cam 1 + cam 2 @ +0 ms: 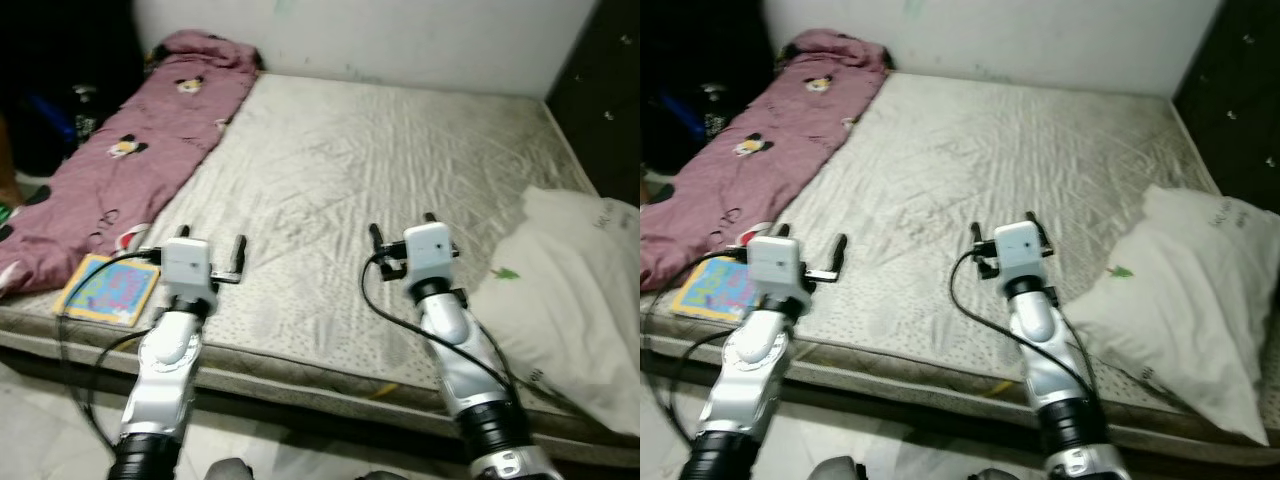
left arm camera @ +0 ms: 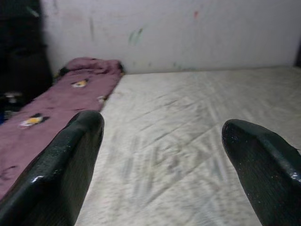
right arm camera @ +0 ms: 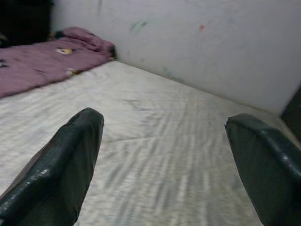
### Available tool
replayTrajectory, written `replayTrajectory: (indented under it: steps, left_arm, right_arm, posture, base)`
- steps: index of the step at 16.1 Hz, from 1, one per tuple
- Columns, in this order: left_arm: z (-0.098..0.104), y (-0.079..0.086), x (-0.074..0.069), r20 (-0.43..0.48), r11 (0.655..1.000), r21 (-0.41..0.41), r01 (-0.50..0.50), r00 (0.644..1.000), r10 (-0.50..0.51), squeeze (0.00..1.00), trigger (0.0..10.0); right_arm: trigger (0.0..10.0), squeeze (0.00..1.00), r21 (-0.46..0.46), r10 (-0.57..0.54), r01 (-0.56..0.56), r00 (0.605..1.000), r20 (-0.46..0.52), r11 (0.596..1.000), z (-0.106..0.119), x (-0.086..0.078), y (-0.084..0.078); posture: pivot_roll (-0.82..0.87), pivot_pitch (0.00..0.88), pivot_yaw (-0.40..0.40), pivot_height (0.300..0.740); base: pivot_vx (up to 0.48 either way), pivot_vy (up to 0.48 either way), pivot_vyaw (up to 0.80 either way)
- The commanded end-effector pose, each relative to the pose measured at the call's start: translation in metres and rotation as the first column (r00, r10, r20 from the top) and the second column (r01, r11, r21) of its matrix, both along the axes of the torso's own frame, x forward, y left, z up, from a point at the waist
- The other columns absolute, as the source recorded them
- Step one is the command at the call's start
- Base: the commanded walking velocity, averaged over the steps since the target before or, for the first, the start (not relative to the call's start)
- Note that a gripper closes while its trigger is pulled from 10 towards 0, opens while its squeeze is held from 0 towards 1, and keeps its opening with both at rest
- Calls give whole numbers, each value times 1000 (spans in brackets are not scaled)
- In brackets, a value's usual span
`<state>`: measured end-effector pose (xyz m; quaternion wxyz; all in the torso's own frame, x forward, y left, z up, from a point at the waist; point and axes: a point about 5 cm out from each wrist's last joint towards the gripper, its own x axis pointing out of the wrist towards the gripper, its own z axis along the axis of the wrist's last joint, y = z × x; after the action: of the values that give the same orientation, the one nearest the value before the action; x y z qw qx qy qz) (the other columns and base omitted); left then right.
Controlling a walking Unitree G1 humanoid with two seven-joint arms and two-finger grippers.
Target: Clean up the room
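over the near edge of the mattress both silver arms reach forward, side by side and well apart. the left gripper hangs well above the near left part of the bare sheet, its two black fingers spread wide with nothing between them. the right gripper sits over the near middle of the mattress, its fingers likewise held apart and holding nothing.

along the left edge of the mattress lies a long pink blanket printed with cartoon mice, bunched up at the far left corner against the white wall and trailing down to the near left corner. a colourful book with a yellow border lies flat at the near left corner, just beside the left arm and touching the blanket's lower end. at the near right corner a white pillow with a small green mark slumps over the edge of the mattress, near the right arm but not touching it. dark furniture stands past the right edge, and the space off the left edge is too dark to read.
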<state>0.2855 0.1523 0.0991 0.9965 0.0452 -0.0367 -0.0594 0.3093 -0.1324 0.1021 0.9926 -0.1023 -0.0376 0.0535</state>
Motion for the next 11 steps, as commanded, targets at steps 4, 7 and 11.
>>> replayTrajectory:
  steps: [4, 7, 11]
  left_arm:
    - [-1, 9, 0, -8, 999, 17, -27, 1000, 27, 0, 10000]
    - [-1, 8, 1, -9, 1000, 15, -26, 1000, 26, 0, 10000]
    - [-1, 8, 1, -9, 1000, 12, -25, 1000, 25, 0, 10000]
  right_arm:
    - [10000, 0, 6, 16, -16, 1000, 5, 1000, 3, 2, 6]
    - [10000, 0, 4, 14, -14, 1000, 6, 1000, 3, 3, 5]
    - [10000, 0, 1, 16, -16, 1000, 6, 1000, 3, 3, 5]
  posture:
    - [86, 0, -24, 740]
    - [83, 0, -25, 740]
    - [84, 0, -28, 740]
  base:
    - [0, -308, 0]
    - [0, -309, 0]
    - [0, -310, 0]
